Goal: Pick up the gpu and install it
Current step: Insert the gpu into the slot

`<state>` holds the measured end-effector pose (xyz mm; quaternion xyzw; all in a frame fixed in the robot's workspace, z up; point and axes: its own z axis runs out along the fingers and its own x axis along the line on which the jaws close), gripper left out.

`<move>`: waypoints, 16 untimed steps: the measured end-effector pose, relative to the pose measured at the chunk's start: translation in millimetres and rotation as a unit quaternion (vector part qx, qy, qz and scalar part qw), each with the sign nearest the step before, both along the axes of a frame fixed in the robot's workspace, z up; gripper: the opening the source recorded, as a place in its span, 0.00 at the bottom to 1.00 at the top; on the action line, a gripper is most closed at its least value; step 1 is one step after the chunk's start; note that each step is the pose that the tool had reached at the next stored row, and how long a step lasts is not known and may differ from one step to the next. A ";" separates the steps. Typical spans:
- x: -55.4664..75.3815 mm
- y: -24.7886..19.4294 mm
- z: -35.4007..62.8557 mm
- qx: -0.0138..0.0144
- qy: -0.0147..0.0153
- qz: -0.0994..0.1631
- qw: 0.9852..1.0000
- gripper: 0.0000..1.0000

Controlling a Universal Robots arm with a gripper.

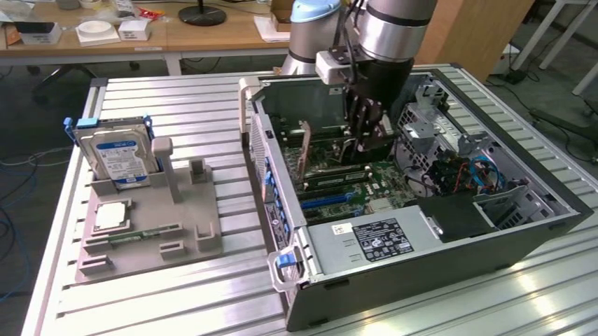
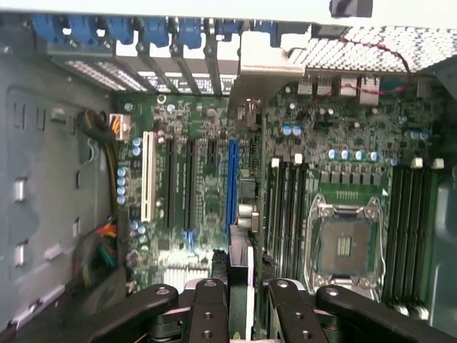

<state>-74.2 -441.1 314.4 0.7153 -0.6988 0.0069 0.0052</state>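
The gpu (image 1: pixel 304 154) stands on edge inside the open computer case (image 1: pixel 523 231), above the motherboard, its end bracket toward the case's rear wall. My gripper (image 1: pixel 366 143) reaches down into the case and is shut on the card's upper edge. In the wrist view the gripper (image 2: pixel 243 293) pinches the thin card edge-on, and the silvery bracket (image 2: pixel 260 64) sits against the rear slot openings. The card runs along the blue expansion slot (image 2: pixel 232 179). Whether it is seated in a slot I cannot tell.
A grey parts holder (image 1: pixel 187 238) at the exterior view's left carries a silver hard drive (image 1: pixel 117 157) with a blue label and a small green memory stick (image 1: pixel 140 236). Inside the case are the power supply (image 1: pixel 374 238), drive cage (image 1: pixel 467 175), CPU socket (image 2: pixel 343 243) and memory slots (image 2: pixel 285 207).
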 end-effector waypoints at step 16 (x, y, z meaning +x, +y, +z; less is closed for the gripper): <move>-7.2 -1.4 -23.8 0.000 -0.014 -0.003 1.000 0.27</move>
